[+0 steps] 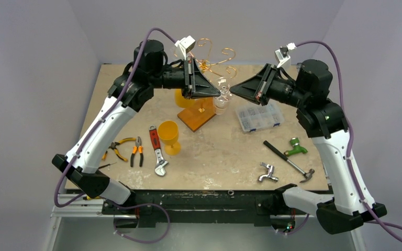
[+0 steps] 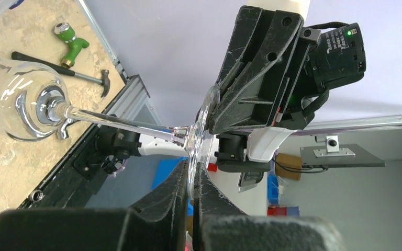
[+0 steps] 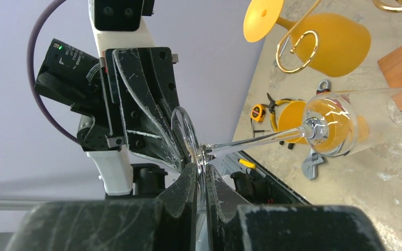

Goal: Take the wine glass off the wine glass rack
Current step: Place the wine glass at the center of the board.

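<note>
Above the tabletop (image 1: pixel 225 154), left pincer (image 2: pixel 191 168) and right pincer (image 3: pixel 201 173) clench the wine glass (image 2: pixel 120 123) by its foot.

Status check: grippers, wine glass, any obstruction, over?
Left gripper and right gripper both shut on foot of clear wine glass. Glass hangs bowl down, no wine glass rack wire around its stem. Yellow glass on rack, apart.

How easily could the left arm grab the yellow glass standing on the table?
Probably not yet. The left end effector is shut on the clear glass, as is the right end effector. The yellow glass stands in the open, so the path looks free once it lets go.
</note>
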Tool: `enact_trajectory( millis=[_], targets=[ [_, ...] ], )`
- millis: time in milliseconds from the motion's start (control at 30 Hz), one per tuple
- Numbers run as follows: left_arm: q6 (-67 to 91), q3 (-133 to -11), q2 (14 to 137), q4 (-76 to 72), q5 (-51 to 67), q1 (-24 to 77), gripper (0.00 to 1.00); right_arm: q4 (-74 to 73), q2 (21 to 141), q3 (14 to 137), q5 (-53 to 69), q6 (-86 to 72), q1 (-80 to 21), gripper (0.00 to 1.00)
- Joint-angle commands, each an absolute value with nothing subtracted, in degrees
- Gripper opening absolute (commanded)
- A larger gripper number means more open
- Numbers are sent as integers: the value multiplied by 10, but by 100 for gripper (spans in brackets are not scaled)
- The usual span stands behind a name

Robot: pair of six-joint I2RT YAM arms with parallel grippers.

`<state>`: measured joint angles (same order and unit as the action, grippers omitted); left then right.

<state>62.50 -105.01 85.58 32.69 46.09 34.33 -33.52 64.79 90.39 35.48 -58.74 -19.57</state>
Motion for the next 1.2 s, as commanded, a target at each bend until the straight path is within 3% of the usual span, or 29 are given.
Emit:
enact_trajectory(
  millis=[0,400,633,1167],
  targets=[
    [624,-1038,830,318,483,348,0,-322,629,906,351,-574,-198,6],
    [630,-1016,824,313,501,349,0,-347,612,898,328,-568,-199,23],
    [618,-1014,825,319,515,348,0,-381,597,900,275,-573,-199,40],
    [520,-1019,810,266,523,369,0,-441,514,867,74,-724,-198,50]
  ],
)
